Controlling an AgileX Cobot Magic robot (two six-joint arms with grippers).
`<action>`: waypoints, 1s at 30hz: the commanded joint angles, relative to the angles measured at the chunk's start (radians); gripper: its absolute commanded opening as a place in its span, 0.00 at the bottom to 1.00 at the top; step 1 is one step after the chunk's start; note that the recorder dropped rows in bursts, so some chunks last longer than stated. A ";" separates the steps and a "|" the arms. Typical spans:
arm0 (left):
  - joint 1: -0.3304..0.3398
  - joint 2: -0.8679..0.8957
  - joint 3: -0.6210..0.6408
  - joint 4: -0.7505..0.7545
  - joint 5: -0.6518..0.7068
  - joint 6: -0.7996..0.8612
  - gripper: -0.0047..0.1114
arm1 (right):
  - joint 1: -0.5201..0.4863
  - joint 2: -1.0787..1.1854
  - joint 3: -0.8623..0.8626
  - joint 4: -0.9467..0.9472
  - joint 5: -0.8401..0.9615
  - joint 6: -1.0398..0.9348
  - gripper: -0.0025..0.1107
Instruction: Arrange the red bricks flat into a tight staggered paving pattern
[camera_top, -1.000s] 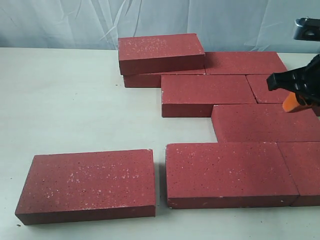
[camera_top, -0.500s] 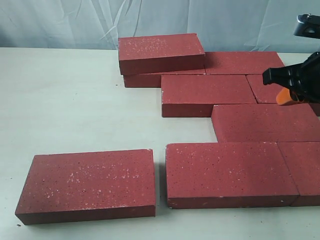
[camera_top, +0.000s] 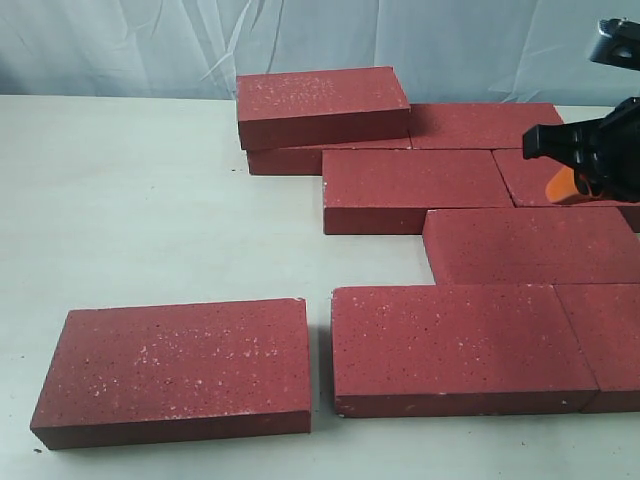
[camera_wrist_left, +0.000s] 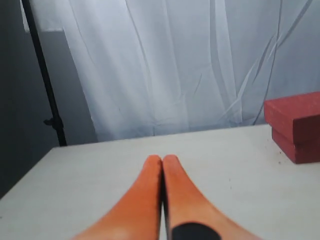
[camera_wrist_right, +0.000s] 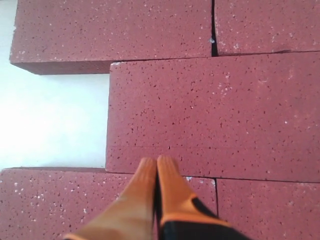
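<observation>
Dark red bricks (camera_top: 415, 180), white-speckled, matte & rough, lie mostly flat in staggered rows on the right of the table (camera_top: 130, 200). Approx. 7 look placed, joints fairly tight. Left to do, I'd say: 1 stacked brick (camera_top: 320, 100) sits atop another at the back, and 1 loose brick (camera_top: 175, 365) lies front-left, a gap away from the pattern. Over the laid rows the right gripper (camera_wrist_right: 156, 162) hovers, fingers together, empty. The left gripper (camera_wrist_left: 162, 159) is likewise pressed together, over the table.
</observation>
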 joint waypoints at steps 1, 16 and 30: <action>-0.001 -0.004 0.001 0.003 -0.151 -0.005 0.04 | -0.007 -0.006 0.003 0.006 -0.010 -0.006 0.02; -0.001 -0.004 0.001 -0.025 -0.153 -0.005 0.04 | -0.007 -0.006 0.003 0.016 -0.008 -0.006 0.02; -0.001 -0.004 0.001 -0.104 -0.139 -0.005 0.04 | -0.007 -0.006 0.003 0.016 -0.008 -0.006 0.02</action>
